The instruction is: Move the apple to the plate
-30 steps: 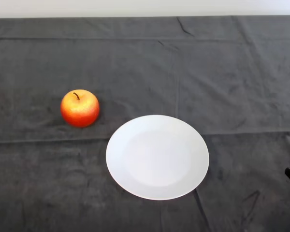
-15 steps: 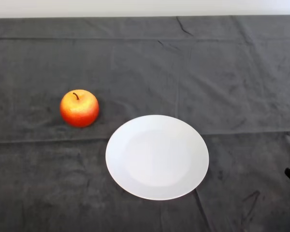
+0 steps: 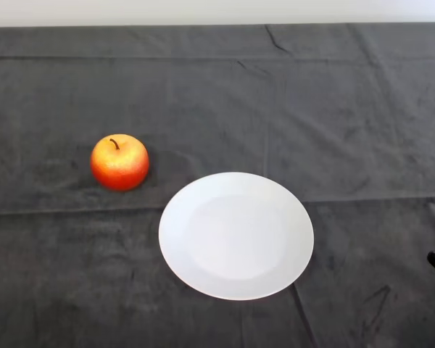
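I am looking down at a big dark cloth (image 3: 217, 94), soft and a bit wrinkly, lying over the table. A round white plate (image 3: 235, 235) is sitting on it, smooth and shiny. The round red and yellow apple (image 3: 119, 162), with its little brown stem sticking up, is resting on the cloth near the plate's upper left, not touching it.
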Robot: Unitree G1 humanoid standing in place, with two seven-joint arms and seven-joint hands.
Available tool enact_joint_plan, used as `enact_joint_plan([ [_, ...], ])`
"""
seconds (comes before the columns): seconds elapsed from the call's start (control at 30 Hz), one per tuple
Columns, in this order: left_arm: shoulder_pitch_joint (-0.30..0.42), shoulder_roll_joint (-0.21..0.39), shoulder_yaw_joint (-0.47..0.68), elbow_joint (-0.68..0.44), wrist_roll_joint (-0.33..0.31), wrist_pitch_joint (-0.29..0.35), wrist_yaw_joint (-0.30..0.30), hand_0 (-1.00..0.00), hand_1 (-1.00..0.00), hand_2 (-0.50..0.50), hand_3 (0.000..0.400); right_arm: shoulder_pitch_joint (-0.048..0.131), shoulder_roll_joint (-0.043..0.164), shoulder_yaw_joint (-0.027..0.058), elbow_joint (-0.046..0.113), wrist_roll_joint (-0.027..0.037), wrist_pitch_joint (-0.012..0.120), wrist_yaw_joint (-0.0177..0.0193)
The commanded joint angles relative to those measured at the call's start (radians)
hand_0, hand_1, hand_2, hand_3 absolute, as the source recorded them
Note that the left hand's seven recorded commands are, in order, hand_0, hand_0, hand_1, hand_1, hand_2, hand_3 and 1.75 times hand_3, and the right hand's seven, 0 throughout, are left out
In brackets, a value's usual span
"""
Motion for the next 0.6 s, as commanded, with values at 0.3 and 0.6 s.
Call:
enact_joint_plan([
  [0.3,-0.043,-0.066,-0.087,-0.104,0.081,0.043,-0.03,0.0,0.0,0.0,0.0,0.015,0.016,0.0111,0.036,0.0274,0.024,0.0091],
  [0.6,-0.002,-0.146,-0.173,-0.252,0.135,0.091,-0.038,0.0,0.0,0.0,0.0,0.016,0.018,0.0075,0.035,0.0242,0.027,0.0112],
])
